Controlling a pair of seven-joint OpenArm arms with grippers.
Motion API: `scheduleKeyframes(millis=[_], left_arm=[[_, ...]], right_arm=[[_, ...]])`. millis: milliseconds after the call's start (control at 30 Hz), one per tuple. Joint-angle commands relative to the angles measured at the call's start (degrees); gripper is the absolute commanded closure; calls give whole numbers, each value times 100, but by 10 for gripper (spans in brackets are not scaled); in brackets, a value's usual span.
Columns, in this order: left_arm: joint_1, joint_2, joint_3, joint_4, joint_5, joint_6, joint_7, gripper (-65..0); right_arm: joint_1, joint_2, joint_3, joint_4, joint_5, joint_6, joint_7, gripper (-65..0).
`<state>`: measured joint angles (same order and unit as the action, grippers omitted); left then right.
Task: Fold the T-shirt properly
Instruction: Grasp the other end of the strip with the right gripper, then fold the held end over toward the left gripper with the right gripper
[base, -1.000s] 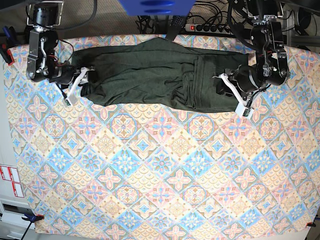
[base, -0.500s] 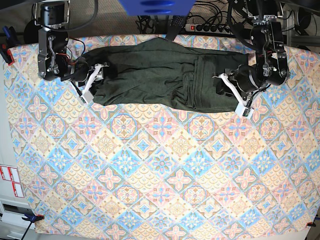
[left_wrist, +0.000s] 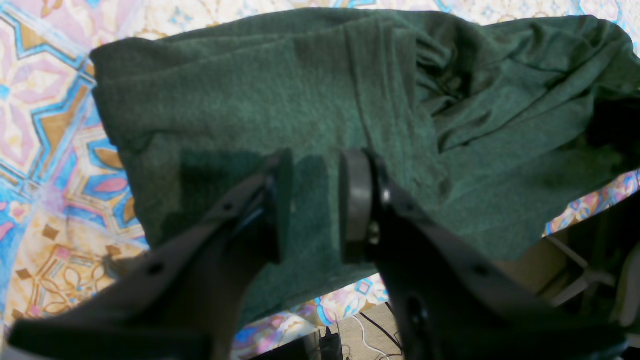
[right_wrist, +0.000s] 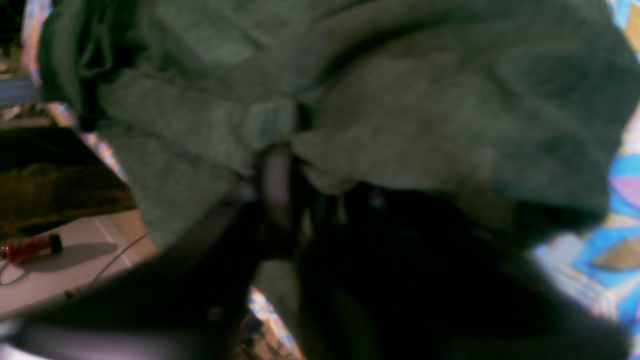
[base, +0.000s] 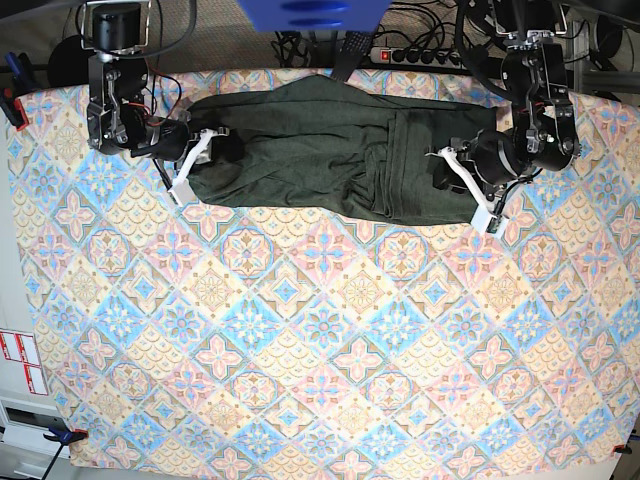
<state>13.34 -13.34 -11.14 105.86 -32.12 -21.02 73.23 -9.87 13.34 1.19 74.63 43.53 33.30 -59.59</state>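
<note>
The T-shirt (base: 320, 150) lies as a long band at 12 o'clock on the patterned surface (base: 320, 350). The step seems to be gripping the left end. The right gripper (right_wrist: 287, 165) at 10 o'clock pinches cloth at its end. The left gripper (left_wrist: 310, 200) at 2 o'clock hovers over the other end, jaws slightly apart and holding nothing. It is holding still. A power strip (base: 415, 55) and cables lie behind the surface; nothing blocks.
</note>
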Motion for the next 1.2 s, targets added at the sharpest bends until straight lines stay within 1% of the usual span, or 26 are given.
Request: scheduleKeyframes(millis=[0, 33, 100, 167, 233, 400, 467, 600, 767, 867, 967, 1100, 1167], left_arm=[[-46, -41, -42, 91, -98, -13, -75, -143], [-46, -41, -42, 91, -98, -13, -75, -143], [-55, -41, -42, 99, -116, -13, -75, -143], [-55, -41, -51, 99, -124, -13, -75, -142], [-55, -41, -104, 117, -133, -13, -75, -142], [-55, -24, -508, 117, -142, -30, -75, -144], [-55, -33, -675, 117, -142, -39, -75, -145], [-55, -41, -930, 117, -142, -48, -75, -146], [-55, -50, -1080, 117, -142, -48, -75, -146], [-46, -59, -1080, 117, -142, -48, -75, -146], [-46, -59, -1080, 117, -142, -48, -75, -146], [-38, -59, -1080, 117, -142, -48, -75, -146], [-29, -59, -1080, 117, -142, -48, -75, -146]], right_arm=[[95, 41, 8, 49, -85, -2, -32, -73], [165, 41, 8, 58, -85, -2, -6, -51], [279, 41, 17, 49, -76, -2, 12, -36], [314, 68, 114, 58, -76, -2, 74, -36], [314, 68, 422, 49, -76, -2, 82, -35], [402, 77, 993, 31, -102, -2, 56, -35], [517, 173, 1142, 23, -102, -2, 47, -35], [745, 376, 1195, 14, -102, -2, 74, -35], [1053, 569, 1204, -241, -102, -2, 56, -35], [1070, 578, 1204, -188, -76, -2, 3, -35], [1044, 569, 1195, -162, -76, -2, -164, -35], [991, 507, 1134, 471, -76, -2, -278, -35], [745, 419, 975, 814, -76, 33, -278, -35]])
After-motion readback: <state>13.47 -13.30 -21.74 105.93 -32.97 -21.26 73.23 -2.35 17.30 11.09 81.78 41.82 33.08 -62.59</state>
